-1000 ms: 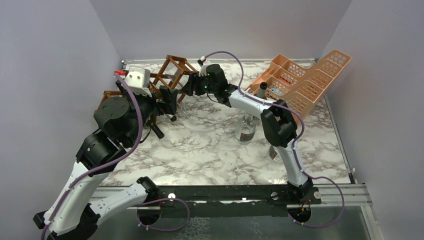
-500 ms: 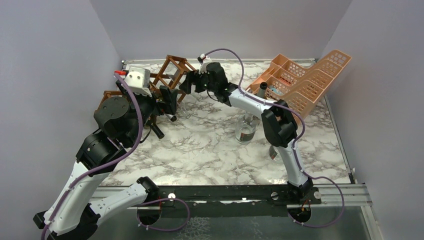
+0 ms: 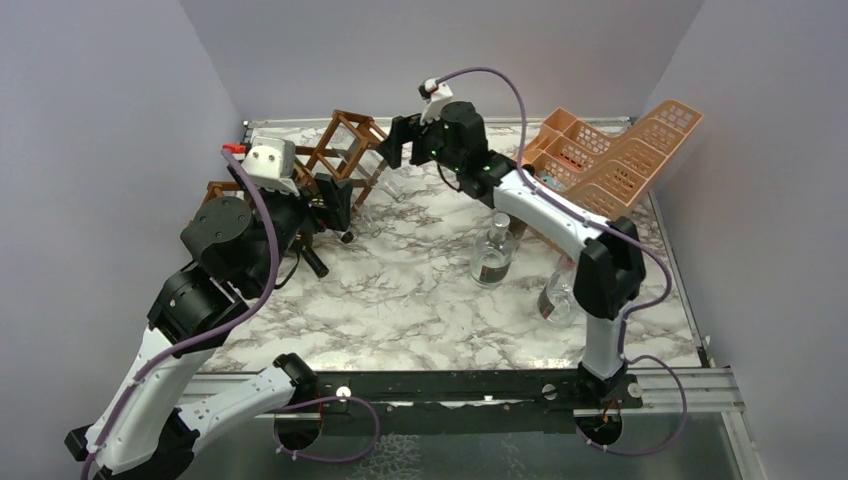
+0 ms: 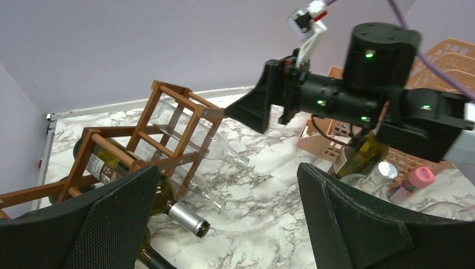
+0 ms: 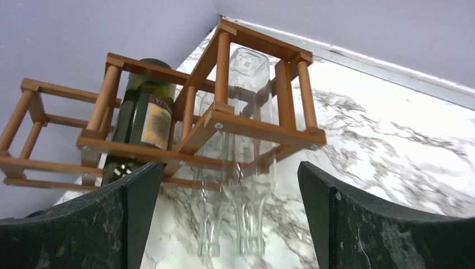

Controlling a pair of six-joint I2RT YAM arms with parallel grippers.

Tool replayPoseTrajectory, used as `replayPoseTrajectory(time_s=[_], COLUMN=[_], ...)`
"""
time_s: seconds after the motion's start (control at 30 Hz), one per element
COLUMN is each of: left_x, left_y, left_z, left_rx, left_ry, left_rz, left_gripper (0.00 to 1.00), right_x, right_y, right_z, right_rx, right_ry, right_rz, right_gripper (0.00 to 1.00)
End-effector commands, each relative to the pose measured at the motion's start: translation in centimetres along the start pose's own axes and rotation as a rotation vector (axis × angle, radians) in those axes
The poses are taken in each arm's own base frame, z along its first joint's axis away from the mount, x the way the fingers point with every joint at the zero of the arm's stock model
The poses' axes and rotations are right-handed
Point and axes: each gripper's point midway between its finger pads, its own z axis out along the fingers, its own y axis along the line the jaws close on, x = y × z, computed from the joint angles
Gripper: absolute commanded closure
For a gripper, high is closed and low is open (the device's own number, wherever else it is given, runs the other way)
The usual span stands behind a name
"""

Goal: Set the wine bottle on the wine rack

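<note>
The brown wooden wine rack (image 3: 345, 148) stands tilted at the back left. It also shows in the left wrist view (image 4: 168, 117) and the right wrist view (image 5: 252, 126). A clear wine bottle (image 5: 249, 162) lies in its top cell, neck toward me, beside a second clear bottle (image 5: 210, 218). A green bottle (image 5: 145, 120) with a silver cap (image 4: 182, 216) lies in a lower cell. My right gripper (image 3: 393, 150) is open and empty, just right of the rack, apart from it. My left gripper (image 3: 335, 205) is open and empty, high in front of the rack.
A peach-orange perforated basket rack (image 3: 610, 160) leans at the back right with a dark bottle (image 3: 525, 180) in front of it. Two clear bottles (image 3: 493, 255) (image 3: 558, 295) stand on the marble table right of centre. Grey walls close in on the left, back and right.
My right gripper has drawn back from the rack, up and to the right, with its arm stretched out more. The clear bottle stays in the rack. My left arm barely shifted.
</note>
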Motion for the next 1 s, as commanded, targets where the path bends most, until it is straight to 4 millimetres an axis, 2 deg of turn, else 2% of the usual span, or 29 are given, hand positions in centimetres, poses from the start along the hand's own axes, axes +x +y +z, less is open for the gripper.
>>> replayPoseTrajectory(time_s=[0.0,0.13,0.23,0.4,0.53,0.63,0.7,0.83,0.97], left_x=[-0.4,0.2,1.8,3.3,4.1,4.5,4.9,5.7,6.1], left_y=[-0.5,-0.8,-1.2,-1.7,-2.1,-2.6,-3.0,-3.5,-3.6], left_z=[-0.8,-1.0,-0.7,-0.2,0.4,0.9,1.3,1.8,1.8], left_rx=[0.043,0.069,0.091,0.113,0.127,0.146,0.159,0.177,0.177], left_ry=[-0.021,-0.015,0.016,0.023,0.016,0.020,0.031,0.057,0.066], left_rz=[-0.021,-0.022,-0.010,0.002,0.012,0.022,0.026,0.028,0.023], left_gripper=[0.01,0.01,0.01,0.01,0.01,0.01,0.01,0.01,0.01], right_x=[-1.4,-1.9,-1.5,0.6,1.9,2.1,2.0,2.2,1.6], right_y=[-1.0,-2.2,-3.1,-4.5,-6.4,-7.1,-7.2,-6.8,-7.7], right_z=[-5.0,-10.9,-15.2,-21.4,-25.4,-27.2,-27.7,-27.5,-27.5], right_rx=[0.099,0.207,0.287,0.388,0.514,0.562,0.573,0.545,0.616], right_ry=[0.018,0.036,0.065,0.164,0.210,0.216,0.205,0.217,0.192], right_rz=[-0.082,-0.101,-0.097,-0.101,-0.108,-0.116,-0.111,-0.105,-0.084], right_gripper=[0.08,0.09,0.09,0.11,0.12,0.12,0.12,0.15,0.20])
